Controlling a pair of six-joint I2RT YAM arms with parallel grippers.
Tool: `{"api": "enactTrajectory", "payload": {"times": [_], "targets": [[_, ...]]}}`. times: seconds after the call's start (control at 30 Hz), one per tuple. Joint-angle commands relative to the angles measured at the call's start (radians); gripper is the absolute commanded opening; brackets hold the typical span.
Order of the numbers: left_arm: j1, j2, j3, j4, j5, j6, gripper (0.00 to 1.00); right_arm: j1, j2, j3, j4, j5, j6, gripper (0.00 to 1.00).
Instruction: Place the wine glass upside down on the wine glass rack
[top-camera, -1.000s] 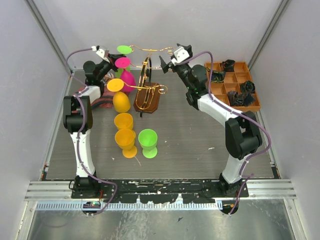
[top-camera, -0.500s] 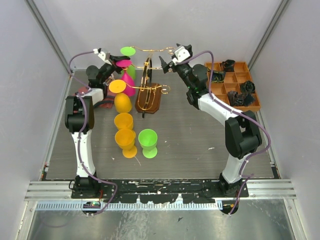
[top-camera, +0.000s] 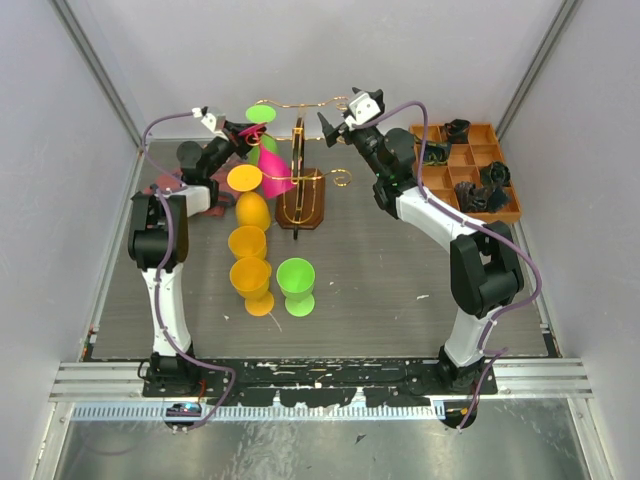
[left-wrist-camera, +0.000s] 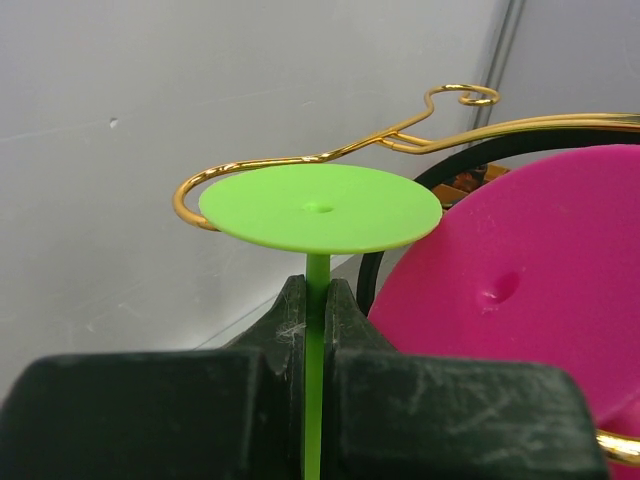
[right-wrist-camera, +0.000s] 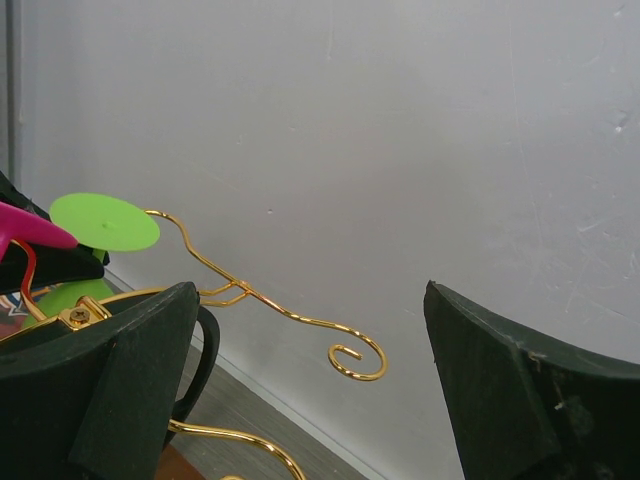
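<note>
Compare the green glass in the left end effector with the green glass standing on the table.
The held green glass is foot-up, stem clamped in the left end effector; the standing green glass is mouth-up, untouched. The held one is high beside a gold arm of the wine glass rack; the other rests on the table. Both are bright green.

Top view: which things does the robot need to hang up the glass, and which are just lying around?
Needed: green wine glass, gold rack, left hand.
Lying around: orange tray, orange glasses, standing green glass.
</note>
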Motion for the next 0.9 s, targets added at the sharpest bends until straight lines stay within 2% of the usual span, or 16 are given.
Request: {"api": "enactTrajectory", "payload": {"times": [0.0,0.53,0.87], "targets": [[-0.01,-0.035,-0.001,0.042,0.007,0.026,0.0,-0.005,-0.002,0.023,0.05,-0.01,0.013,1.0],[0.014,0.032,0.079,0.035,-0.13,0.087,0.03,-0.01,0.002,0.022,0.048,-0.009,0.011,1.0],[0.022,0.062,0.107,0.036,-0.095,0.059,0.04,-0.014,0.013,0.031,0.045,-0.013,0.013,1.0]]}}
